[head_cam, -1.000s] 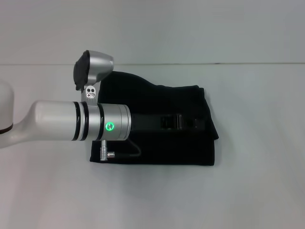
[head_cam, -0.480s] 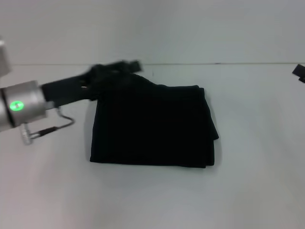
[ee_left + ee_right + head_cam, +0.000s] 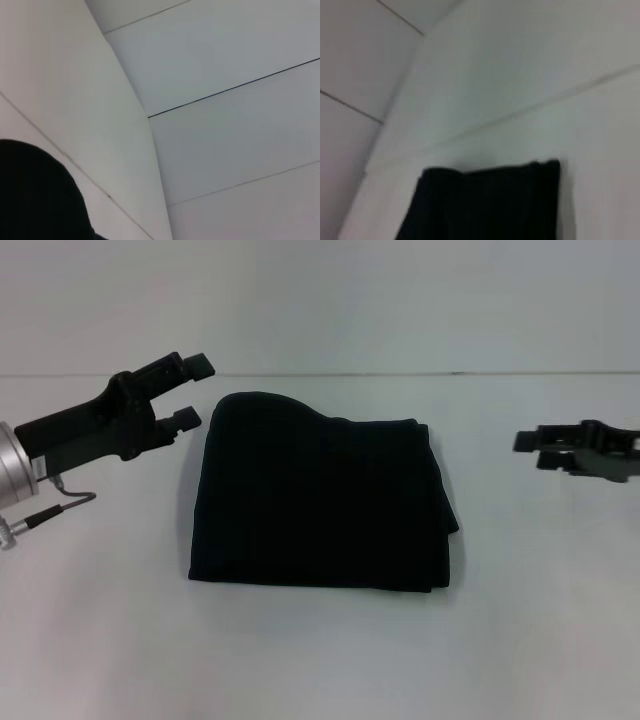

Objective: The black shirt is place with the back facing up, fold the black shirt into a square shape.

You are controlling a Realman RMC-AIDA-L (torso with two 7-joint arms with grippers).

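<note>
Left end effector [image 3: 192,390] pulled back off the black shirt [image 3: 320,495] to ten o'clock, released. Right end effector [image 3: 530,448] now in at three o'clock, part open; fold looks finished, roughly square on tabletop [image 3: 320,660]

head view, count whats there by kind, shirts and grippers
black shirt: 1, folded, lying on the white table
grippers: 2, left gripper open beside the shirt, right gripper apart on its other side
total: 3

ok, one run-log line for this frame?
black shirt: folded, roughly square, flat on table | left gripper: open, left of shirt, empty | right gripper: right of shirt, clear
</note>
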